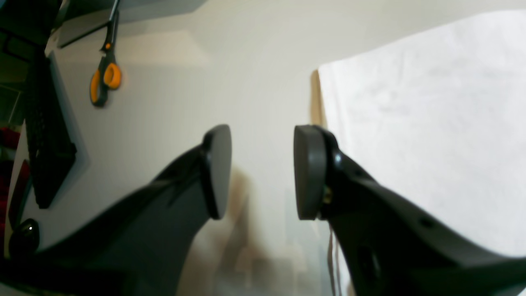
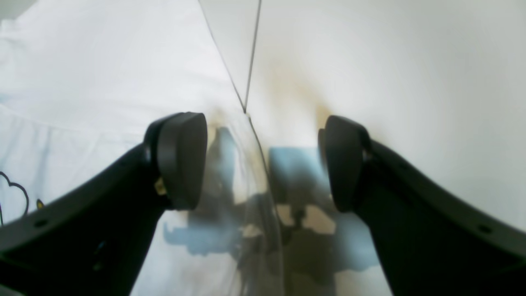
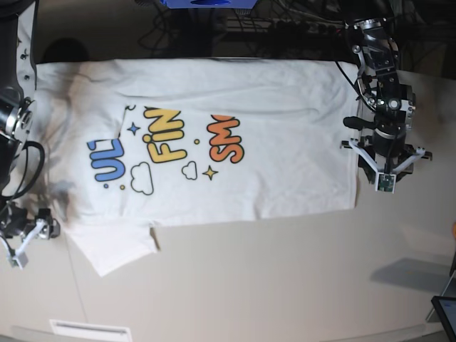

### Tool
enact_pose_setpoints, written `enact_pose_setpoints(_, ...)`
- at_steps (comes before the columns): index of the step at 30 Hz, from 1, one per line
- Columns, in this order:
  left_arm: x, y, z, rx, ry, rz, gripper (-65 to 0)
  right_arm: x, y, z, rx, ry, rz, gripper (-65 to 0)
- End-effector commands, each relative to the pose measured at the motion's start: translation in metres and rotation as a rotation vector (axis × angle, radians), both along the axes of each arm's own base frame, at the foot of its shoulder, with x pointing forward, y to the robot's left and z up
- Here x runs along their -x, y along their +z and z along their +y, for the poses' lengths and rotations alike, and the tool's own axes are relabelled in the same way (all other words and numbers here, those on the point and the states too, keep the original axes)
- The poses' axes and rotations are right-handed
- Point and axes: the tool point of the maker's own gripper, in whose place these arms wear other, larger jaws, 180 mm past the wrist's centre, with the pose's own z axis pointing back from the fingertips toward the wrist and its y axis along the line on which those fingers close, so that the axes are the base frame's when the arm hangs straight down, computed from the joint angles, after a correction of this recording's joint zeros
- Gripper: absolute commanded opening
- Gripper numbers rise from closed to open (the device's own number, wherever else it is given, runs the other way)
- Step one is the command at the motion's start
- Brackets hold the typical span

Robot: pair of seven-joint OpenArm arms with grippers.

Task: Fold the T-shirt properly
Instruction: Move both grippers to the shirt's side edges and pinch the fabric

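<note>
Right gripper (image 3: 16,246) sits at the table's (image 3: 285,285) left edge, jaws apart, holding nothing, just beside the sleeve. T-shirt (image 3: 214,142) lies spread flat, print up, partly folded. Left gripper (image 3: 385,169) hovers just off its right edge, jaws apart, empty.

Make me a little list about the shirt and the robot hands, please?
shirt: white T-shirt spread on the table, partly folded so the printed words are cut off
left end effector: open, empty, beside the shirt's edge
right end effector: open, empty, over the shirt's edge
extra: orange-handled scissors on the table
</note>
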Motion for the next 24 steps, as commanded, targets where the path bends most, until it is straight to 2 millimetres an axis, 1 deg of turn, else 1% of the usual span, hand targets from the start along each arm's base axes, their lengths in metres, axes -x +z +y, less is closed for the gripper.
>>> enact_pose_setpoints(1,-0.005,0.013,0.003,-0.021,-0.005,-0.043,-39.6,-0.02,0.03,-0.009,0.003,-0.013,-0.097,-22.2)
enact_pose_setpoints(2,-0.005,0.013,0.003,-0.021,-0.005,-0.043,-39.6,-0.02,0.029,-0.008,0.006,-0.008,-0.104,-22.2)
enact_pose_setpoints(5,-0.005,0.014,0.003,-0.021,-0.005,-0.045,-39.6,-0.013,0.011,-0.001,0.007,0.017,-0.08,-22.2)
enact_pose_setpoints(8,-0.005,0.014,0.003,-0.021,-0.005,-0.043,-39.6,-0.009,-0.003,0.005,-0.011,0.022,-0.068,-22.2)
enact_pose_setpoints(10,-0.005,0.014,0.003,-0.021,-0.005,-0.043,-39.6,-0.007,-0.008,0.006,-0.027,0.014,-0.066,-22.2)
enact_pose_setpoints(24,-0.004,0.013,0.003,-0.022,-0.003,-0.042,-39.6,-0.007,-0.009,0.007,-0.033,0.011,-0.073,-22.3)
